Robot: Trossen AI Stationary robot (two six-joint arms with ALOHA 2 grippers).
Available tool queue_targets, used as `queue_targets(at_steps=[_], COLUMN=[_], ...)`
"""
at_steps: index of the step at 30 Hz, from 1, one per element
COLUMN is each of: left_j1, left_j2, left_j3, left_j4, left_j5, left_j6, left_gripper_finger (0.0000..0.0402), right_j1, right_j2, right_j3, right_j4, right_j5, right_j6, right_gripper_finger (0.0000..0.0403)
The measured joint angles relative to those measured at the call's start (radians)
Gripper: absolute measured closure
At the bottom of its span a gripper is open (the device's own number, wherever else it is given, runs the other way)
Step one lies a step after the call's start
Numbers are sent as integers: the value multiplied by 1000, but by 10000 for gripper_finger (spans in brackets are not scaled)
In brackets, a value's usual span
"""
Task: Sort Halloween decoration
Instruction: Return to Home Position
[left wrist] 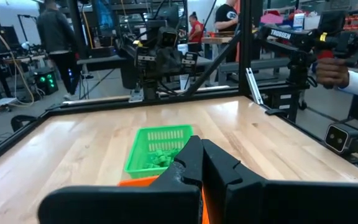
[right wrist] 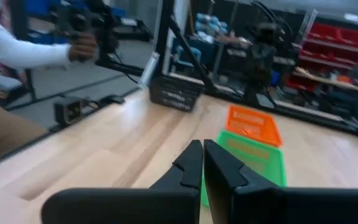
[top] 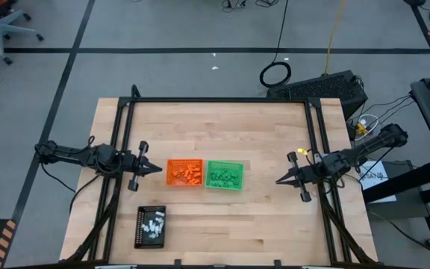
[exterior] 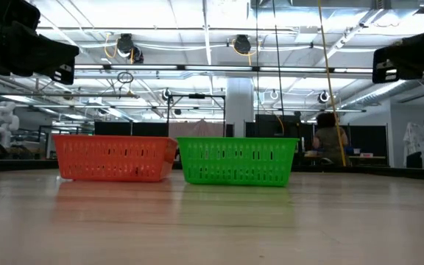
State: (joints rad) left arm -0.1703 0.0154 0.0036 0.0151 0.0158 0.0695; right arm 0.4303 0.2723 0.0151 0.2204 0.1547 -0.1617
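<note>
Sorting looks finished; I judge I'm parking, and the next move calls only for settling both arms. My left end effector (top: 157, 169), pinched closed and empty, hangs beside one square orange plastic tray (top: 172, 172) of tiny orange trinkets (top: 187, 175). One black rectangular tray (top: 138, 226) holds white trinkets (top: 154, 224), and one square green plastic tray (top: 224, 163) holds green trinkets (top: 225, 177), all too small to count. My right end effector (top: 281, 181), likewise closed, waits beyond.

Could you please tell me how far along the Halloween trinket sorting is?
It looks essentially done: tiny orange trinkets lie in the square orange plastic tray, green trinkets in the square green tray, white trinkets in the black rectangular tray. None shows loose on the wooden table. Nothing is in hand: the left gripper and right gripper are shut, empty, either side of the trays. Nothing seems left.
</note>
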Motion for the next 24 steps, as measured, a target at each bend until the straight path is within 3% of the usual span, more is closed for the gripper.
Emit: queue_targets(at_steps=[13,24], left_j1=[0,0], left_j2=[0,0], left_j3=[0,0], left_j4=[-1,-1], left_j5=[-2,-2], left_j6=[15,15], left_gripper_finger=[402,402], right_j1=[-117,-194], right_j2=[-198,-208], right_j3=[0,0], right_j4=[-185,-194], right_j5=[-109,-152], right_j6=[16,-19], right_gripper_finger=[403,403])
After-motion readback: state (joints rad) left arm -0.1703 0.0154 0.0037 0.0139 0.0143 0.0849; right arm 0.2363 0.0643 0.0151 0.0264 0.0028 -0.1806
